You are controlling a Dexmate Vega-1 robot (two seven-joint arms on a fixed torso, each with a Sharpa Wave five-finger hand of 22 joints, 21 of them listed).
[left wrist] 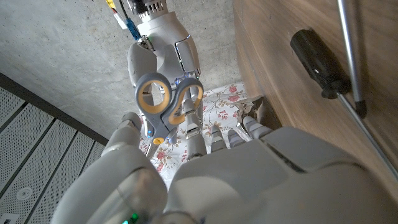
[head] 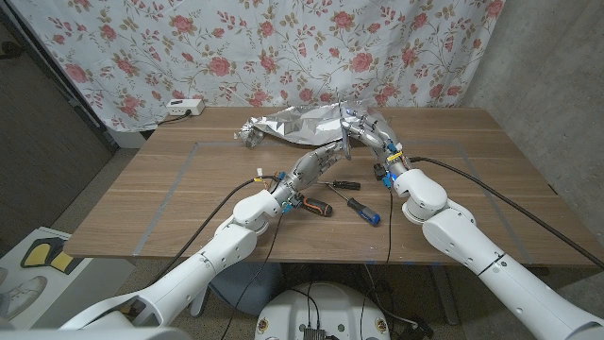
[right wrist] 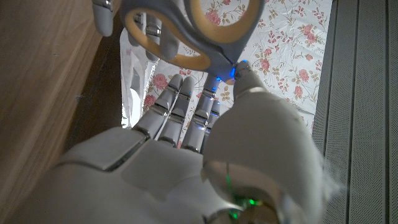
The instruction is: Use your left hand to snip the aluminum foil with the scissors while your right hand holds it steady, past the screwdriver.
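Aluminum foil (head: 294, 124) at table's far edge, both arms stretched to it; right hand grips scissors (left wrist: 166, 102), left hand open and empty.

Item counts, table scene
1 foil sheet (head: 293, 126), 1 scissors (left wrist: 163, 123), 3 screwdrivers: orange-handled (head: 316, 207), black-handled (head: 342, 184), blue-handled (head: 365, 211); 1 power strip (head: 184, 107); 2 robot hands: left hand (head: 330, 151), right hand (head: 363, 130).

foil (head: 300, 124): crinkled shiny metal | table (head: 170, 198): matt wood grain | scissors (left wrist: 166, 102) handles: smooth grey-and-yellow plastic | hands (head: 332, 151): silver-grey shells
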